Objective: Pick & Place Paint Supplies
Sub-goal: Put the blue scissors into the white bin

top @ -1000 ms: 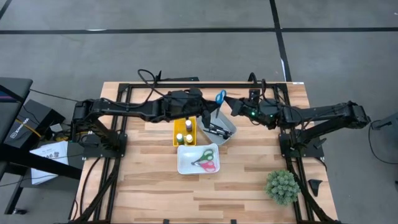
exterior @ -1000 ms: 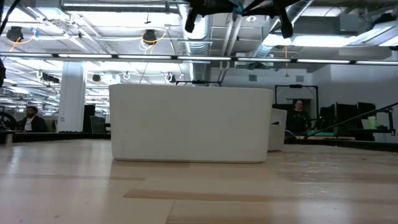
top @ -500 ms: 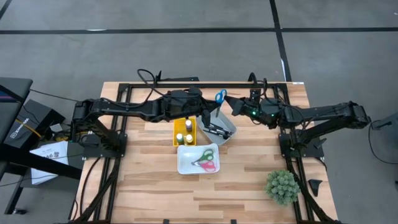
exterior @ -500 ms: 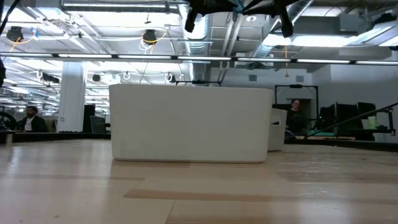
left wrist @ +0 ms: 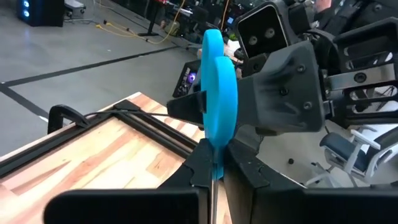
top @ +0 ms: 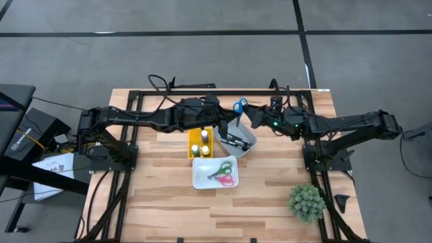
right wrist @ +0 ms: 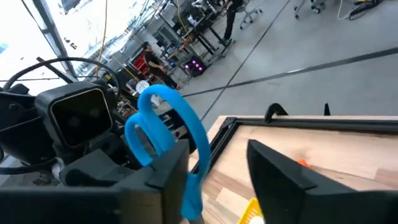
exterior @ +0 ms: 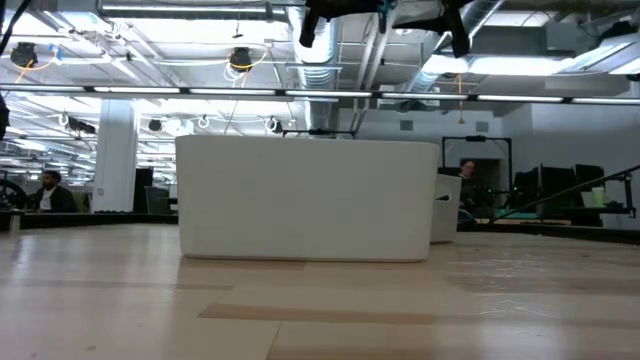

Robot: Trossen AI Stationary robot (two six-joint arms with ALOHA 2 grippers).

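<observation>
Since 1 second ago the right end effector (top: 253, 117) has let go of the blue-handled scissors (top: 239, 105) and its fingers now stand apart, with the blue handles partly between them but not pinched; the left end effector (top: 228, 126) has closed on the scissors lower down and grips them below the handle loops, holding them upright above the gray bin (top: 237, 138). In the left wrist view the blue handles (left wrist: 217, 93) rise straight up from between that arm's 2 dark fingers, with the right arm's wrist close behind them. In the right wrist view the blue loops (right wrist: 168, 127) sit beside the near finger, partly in the gap. On the counter (top: 162, 202), the yellow tray (top: 200, 143) holds small paint bottles, and the white tray (top: 214, 173) carries 1 pair of pink and 1 pair of green scissors (top: 223, 173)
</observation>
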